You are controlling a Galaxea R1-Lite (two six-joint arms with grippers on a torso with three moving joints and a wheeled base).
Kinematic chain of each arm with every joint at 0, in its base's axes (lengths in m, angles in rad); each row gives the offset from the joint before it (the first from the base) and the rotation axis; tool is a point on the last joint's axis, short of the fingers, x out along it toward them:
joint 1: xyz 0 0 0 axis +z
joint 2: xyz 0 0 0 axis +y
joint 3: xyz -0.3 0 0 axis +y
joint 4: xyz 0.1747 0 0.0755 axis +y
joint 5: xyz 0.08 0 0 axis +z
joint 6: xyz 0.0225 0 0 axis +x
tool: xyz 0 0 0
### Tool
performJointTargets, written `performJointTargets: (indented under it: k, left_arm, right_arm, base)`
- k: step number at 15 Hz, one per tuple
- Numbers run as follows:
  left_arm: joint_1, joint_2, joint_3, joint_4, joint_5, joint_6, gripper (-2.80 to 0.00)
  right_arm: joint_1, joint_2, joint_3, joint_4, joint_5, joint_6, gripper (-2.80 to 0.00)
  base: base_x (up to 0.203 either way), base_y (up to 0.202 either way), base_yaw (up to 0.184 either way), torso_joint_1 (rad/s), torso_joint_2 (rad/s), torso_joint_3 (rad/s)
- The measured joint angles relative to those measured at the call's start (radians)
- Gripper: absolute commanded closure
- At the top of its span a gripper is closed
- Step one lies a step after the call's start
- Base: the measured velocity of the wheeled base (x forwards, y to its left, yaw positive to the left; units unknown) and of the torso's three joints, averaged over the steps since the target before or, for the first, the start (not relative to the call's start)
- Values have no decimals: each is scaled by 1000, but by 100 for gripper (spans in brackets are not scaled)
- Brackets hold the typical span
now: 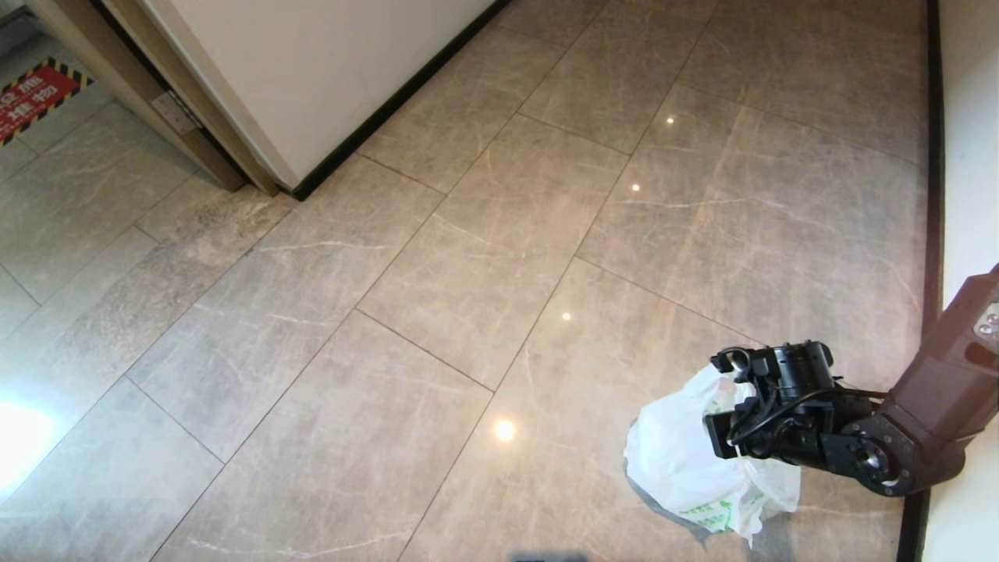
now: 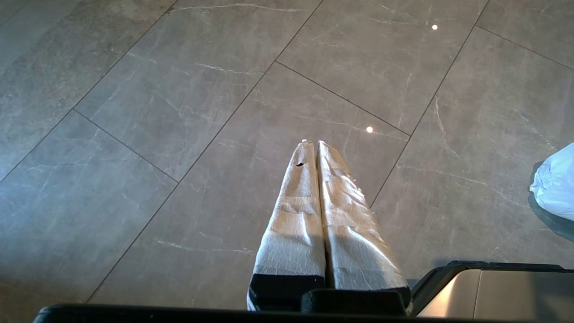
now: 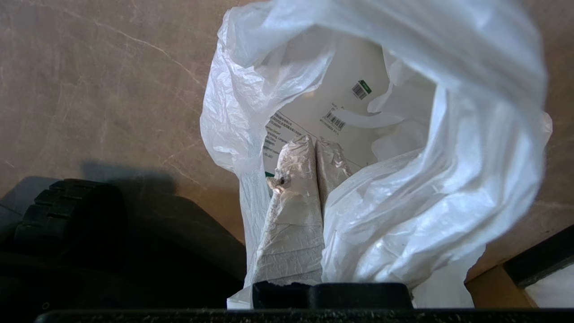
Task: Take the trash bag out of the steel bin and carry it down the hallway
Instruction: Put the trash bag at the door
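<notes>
**Where everything sits right now**

My right gripper is at the lower right of the head frame with the trash bag resting below and to its left, on the hallway floor. A wall corner fills the upper left, with a doorway further left. Another wall runs down the right edge. In its wrist view, my left gripper sits centre frame, the bag at the right edge.
</notes>
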Motion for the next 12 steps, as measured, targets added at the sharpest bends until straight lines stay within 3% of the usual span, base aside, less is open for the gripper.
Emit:
performJointTargets:
  k: [5,12]
  left_arm:
    - [0,0,0,0,0,0,0]
    - [0,0,0,0,0,0,0]
  right_arm:
    - [-5,-78,22,42,4,-19,-280]
    - [-12,-409,118,229,-12,-37,-280]
  base:
    - [0,0,0,0,0,0]
    - [0,0,0,0,0,0]
